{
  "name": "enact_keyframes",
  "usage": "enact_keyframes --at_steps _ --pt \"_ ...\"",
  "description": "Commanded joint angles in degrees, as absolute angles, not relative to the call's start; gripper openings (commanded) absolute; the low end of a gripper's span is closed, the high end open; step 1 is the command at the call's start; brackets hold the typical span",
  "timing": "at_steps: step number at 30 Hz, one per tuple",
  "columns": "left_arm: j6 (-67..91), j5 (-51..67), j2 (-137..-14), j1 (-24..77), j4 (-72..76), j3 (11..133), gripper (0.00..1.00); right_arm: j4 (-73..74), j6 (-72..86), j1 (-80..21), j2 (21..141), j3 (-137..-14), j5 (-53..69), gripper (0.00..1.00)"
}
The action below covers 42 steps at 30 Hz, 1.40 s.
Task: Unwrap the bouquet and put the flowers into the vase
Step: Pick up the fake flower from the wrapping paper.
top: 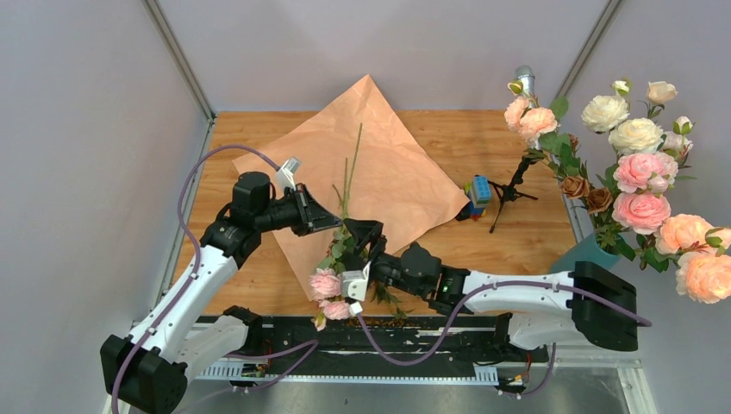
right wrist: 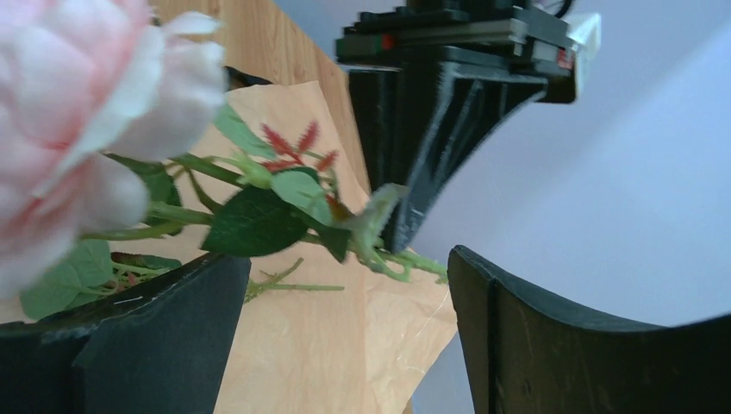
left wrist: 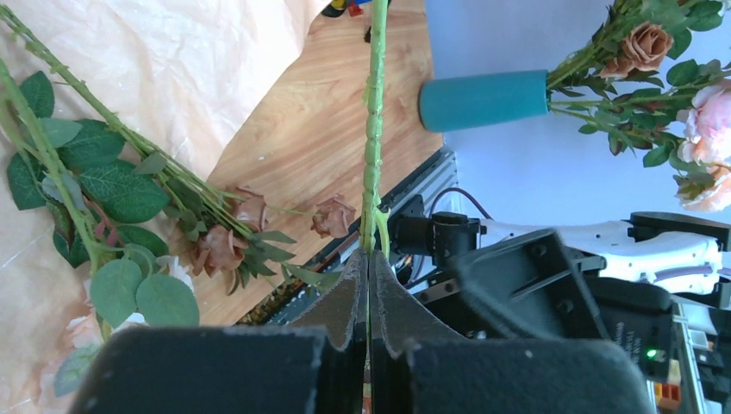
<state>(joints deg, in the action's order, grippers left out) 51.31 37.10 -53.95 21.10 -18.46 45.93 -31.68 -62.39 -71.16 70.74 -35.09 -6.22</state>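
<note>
Arms (top: 194, 285) white w/ blk joints, purple cables (top: 180, 207); L tool (left wrist: 368, 267), R tool (right wrist: 345, 285) blk.

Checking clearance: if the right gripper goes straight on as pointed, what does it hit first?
Probably the leafy flower stem crossing just ahead of the open right gripper. Right behind it is the left gripper, apparently shut on that same stem. Their spacing is unclear.

Pink roses (top: 327, 284) (heads nearside) lie across unfolded kraft paper (top: 392, 168); teal vase (top: 585, 254) far right.

Robot lab test cell: plain grey walls (top: 86, 129) w/ metal corner posts (top: 179, 60), wood tabletop (top: 483, 138), robot arms (top: 194, 280) bolted to black rail (top: 414, 341), mic on tripod (top: 517, 177).
</note>
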Motion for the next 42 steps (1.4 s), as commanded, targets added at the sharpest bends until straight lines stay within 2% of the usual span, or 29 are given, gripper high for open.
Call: enact_keyframes --at_steps 1,6,16,20,24,26,27,28,29,31,35,37,40,42 --pt "52.64 41.09 -52.77 20.74 -16.79 45.98 0.0 -36.32 -69.01 -74.17 74.96 -37.35 -10.44 0.86" --pt "53.75 41.8 -52.11 20.79 -15.47 44.24 0.0 -39.44 -71.25 -77.21 78.0 -37.94 -11.37 0.84" --pt "53.05 43.71 -53.6 20.75 -14.22 42.64 0.0 -41.48 -72.56 -80.24 82.26 -39.73 -11.69 0.57" --pt "51.56 43.16 -53.53 20.74 -15.54 42.5 0.0 -41.59 -71.09 -80.29 83.58 -41.69 -12.61 0.37" --pt "48.63 41.28 -53.52 20.74 -18.42 43.29 0.0 -38.48 -69.82 -80.24 84.27 -43.59 -14.02 0.22" --pt "46.59 39.83 -53.53 20.74 -20.39 44.09 0.0 -38.11 -69.79 -80.27 84.31 -43.54 -14.94 0.06" --pt "45.83 39.28 -53.53 20.74 -21.24 44.38 0.0 -38.25 -69.67 -80.25 84.1 -43.4 -15.4 0.01" --pt "45.19 38.78 -53.51 20.75 -21.8 44.65 0.0 -38.43 -69.53 -80.24 83.87 -43.15 -15.63 0.0" --pt "44.73 38.4 -53.52 20.81 -22.14 44.84 0.04 -38.75 -69.34 -80.25 83.52 -42.89 -16.04 0.0" --pt "44.21 37.81 -53.42 20.74 -22.19 45.19 0.2 -39.01 -68.61 -80.29 82.9 -42.47 -16.81 0.0" --pt "43.59 36.57 -53.26 20.74 -21.73 47.21 0.64 -38.45 -67.97 -80.25 81.9 -42.36 -21.44 0.0" --pt "42.16 34.91 -53.26 20.62 -22.77 49.58 0.81 -38.03 -67.36 -80.12 81.22 -42.51 -25.37 0.0" --pt "37.9 29.86 -53.06 19.55 -26.82 54.63 0.98 -34.92 -64.27 -79.41 78.66 -43.07 -30.06 0.0" --pt "35.95 26.3 -52.64 18.13 -28.51 57.77 1.0 -30.64 -60.13 -78.35 75.97 -44.23 -33.13 0.0"
